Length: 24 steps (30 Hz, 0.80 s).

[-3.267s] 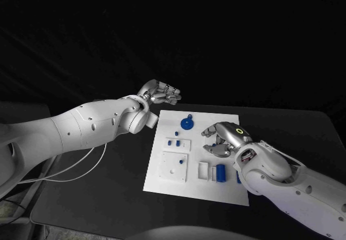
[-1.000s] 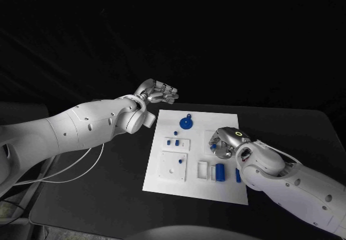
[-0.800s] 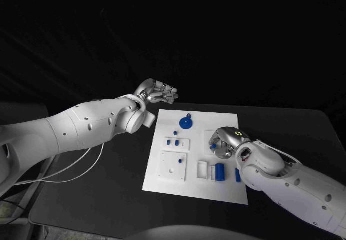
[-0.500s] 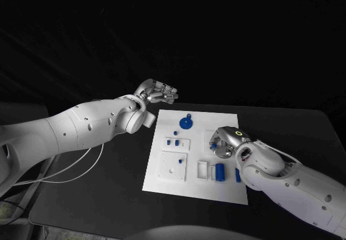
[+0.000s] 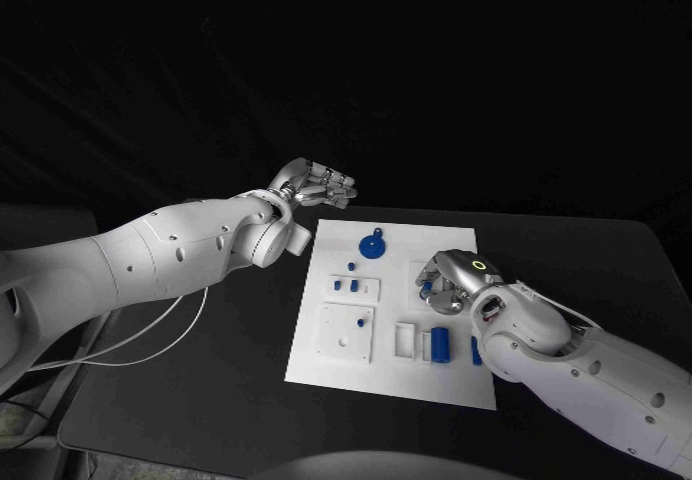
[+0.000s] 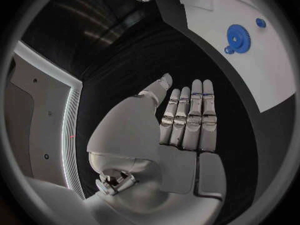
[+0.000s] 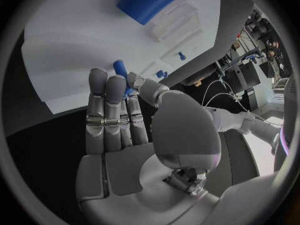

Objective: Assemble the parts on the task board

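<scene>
The white task board [image 5: 326,368] lies in the middle of the black table. My right hand [image 5: 450,285] hovers low over its right side and pinches a small blue peg [image 7: 120,69] between thumb and fingers; the peg's blue shows at the fingertips [image 5: 428,287]. A blue gear [image 5: 374,247] with a smaller one beside it lies at the board's far end. Two short blue pegs [image 5: 346,285] stand in a small white block. A blue cylinder [image 5: 438,345] lies beside a white cradle near the front. My left hand [image 5: 320,185] is raised beyond the board's far left corner, fingers straight and empty [image 6: 187,120].
A white square block with holes [image 5: 348,332] sits on the board's left front. Another blue piece [image 5: 476,350] lies beside the cylinder, close to my right forearm. A white cable [image 5: 159,335] hangs under my left arm over the table's left side.
Since the earliest frame my right hand's spread fingers have drawn in around the blue peg. Over the last second it has shifted slightly toward the board's far end. My left hand has stayed put.
</scene>
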Motion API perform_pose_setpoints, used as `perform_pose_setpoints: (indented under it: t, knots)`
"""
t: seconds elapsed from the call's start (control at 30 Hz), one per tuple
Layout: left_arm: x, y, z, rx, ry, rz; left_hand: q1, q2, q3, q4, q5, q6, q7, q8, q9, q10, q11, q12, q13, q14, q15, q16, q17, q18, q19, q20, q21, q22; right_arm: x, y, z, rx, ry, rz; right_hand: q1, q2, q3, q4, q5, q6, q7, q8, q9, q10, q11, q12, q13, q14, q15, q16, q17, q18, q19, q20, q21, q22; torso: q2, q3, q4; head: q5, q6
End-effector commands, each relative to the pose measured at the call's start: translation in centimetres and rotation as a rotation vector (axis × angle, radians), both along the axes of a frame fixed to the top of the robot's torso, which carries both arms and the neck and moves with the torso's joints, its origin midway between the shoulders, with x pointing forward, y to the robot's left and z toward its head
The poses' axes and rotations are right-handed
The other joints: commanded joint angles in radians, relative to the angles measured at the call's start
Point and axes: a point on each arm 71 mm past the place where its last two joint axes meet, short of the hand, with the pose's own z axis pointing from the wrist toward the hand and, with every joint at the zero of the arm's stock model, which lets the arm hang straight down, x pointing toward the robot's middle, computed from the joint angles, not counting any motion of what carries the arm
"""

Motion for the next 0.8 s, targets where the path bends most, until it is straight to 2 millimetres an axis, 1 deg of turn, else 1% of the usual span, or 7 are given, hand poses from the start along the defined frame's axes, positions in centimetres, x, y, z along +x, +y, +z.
perform_pose_setpoints:
  t: [0.03,0.2,0.37,0.5,0.57,0.63,0.8]
  knots:
    - [0.0,-0.1,0.1,-0.007,0.001,-0.013,0.002,0.009,0.0,0.006,-0.004,-0.005,-0.001,0.005,-0.001,0.001,0.0,-0.003,0.001,-0.003,0.0,-0.003,0.001,-0.002,0.006,0.004,0.004,-0.001,-0.2,0.2,0.5,0.022,-0.047,0.014,0.002,0.008,0.004,-0.002,-0.002,0.007,0.001,0.005,0.0,0.067,-0.054,0.003,0.005,0.001,-0.006,-0.004,0.002,0.015,0.019,-0.007,0.003,0.002,0.0,-0.0002,0.0001,0.0,0.0]
    - [0.0,-0.1,0.1,-0.007,0.001,-0.014,0.002,0.009,0.0,0.006,-0.004,-0.005,-0.001,0.005,-0.001,0.001,0.0,-0.003,0.001,-0.003,0.0,-0.003,0.001,-0.002,0.006,0.004,0.004,-0.001,-0.8,0.6,1.3,0.04,-0.054,0.038,0.002,0.008,0.003,-0.002,-0.002,0.008,0.001,0.004,0.0,0.068,-0.054,0.003,0.004,0.001,-0.006,-0.005,0.005,0.015,0.02,-0.007,0.002,0.006,0.0,-0.0005,-0.0001,0.003,0.0]
    - [0.1,-0.2,0.1,-0.007,0.003,-0.014,0.002,0.009,0.0,0.006,-0.004,-0.005,-0.001,0.005,-0.001,0.001,0.0,-0.003,0.001,-0.003,0.0,-0.003,0.001,-0.002,0.006,0.004,0.004,-0.001,-1.7,1.6,2.5,0.069,-0.055,0.079,0.004,0.008,0.005,-0.004,-0.002,0.007,0.001,0.004,0.0,0.068,-0.054,0.003,0.004,0.002,-0.006,-0.006,0.006,0.015,0.02,-0.008,0.001,0.009,0.0,-0.001,-0.0013,0.008,-0.001]
    - [0.1,-0.3,0.0,-0.006,0.004,-0.014,0.002,0.009,0.0,0.006,-0.004,-0.005,-0.001,0.005,-0.001,0.001,0.0,-0.003,0.001,-0.003,0.0,-0.003,0.001,-0.002,0.006,0.004,0.004,-0.001,-2.3,2.7,3.1,0.084,-0.046,0.114,0.005,0.01,0.001,-0.004,-0.002,0.006,0.001,0.004,0.0,0.067,-0.053,0.003,0.004,0.003,-0.006,-0.008,0.008,0.015,0.02,-0.007,-0.001,0.013,0.0,-0.0016,-0.0013,0.015,-0.001]
    - [0.2,-0.3,0.0,-0.007,0.004,-0.015,0.002,0.009,0.0,0.006,-0.004,-0.005,-0.001,0.005,-0.001,0.001,0.0,-0.003,0.001,-0.003,0.0,-0.003,0.001,-0.002,0.006,0.004,0.004,-0.001,-2.6,3.3,3.3,0.092,-0.042,0.133,0.006,0.011,0.0,-0.005,-0.002,0.006,0.001,0.004,0.0,0.067,-0.053,0.003,0.004,0.002,-0.006,-0.009,0.009,0.015,0.019,-0.007,-0.003,0.015,-0.001,-0.0012,-0.0006,0.018,-0.002]
    - [0.2,-0.4,0.0,-0.007,0.005,-0.017,0.002,0.009,0.0,0.006,-0.004,-0.005,-0.001,0.005,-0.001,0.001,0.0,-0.003,0.001,-0.003,0.0,-0.003,0.001,-0.002,0.006,0.004,0.004,-0.001,-2.9,4.0,3.4,0.099,-0.039,0.15,0.006,0.012,-0.001,-0.004,-0.002,0.005,0.001,0.004,0.0,0.066,-0.053,0.002,0.004,0.003,-0.005,-0.009,0.009,0.015,0.019,-0.007,-0.003,0.016,-0.001,-0.0014,-0.0006,0.019,-0.002]
    - [0.3,-0.9,0.0,-0.008,0.007,-0.024,0.004,0.009,-0.001,0.008,-0.005,-0.005,-0.001,0.005,-0.001,0.0,0.0,-0.003,0.001,-0.004,0.0,-0.003,0.001,-0.002,0.008,0.004,0.004,-0.009,-3.7,5.9,3.4,0.117,-0.034,0.2,0.007,0.015,-0.004,-0.005,-0.002,0.005,0.001,0.004,0.0,0.066,-0.053,0.003,0.004,0.003,-0.006,-0.01,0.01,0.015,0.02,-0.007,-0.005,0.017,-0.001,-0.0015,0.0,0.028,-0.004]
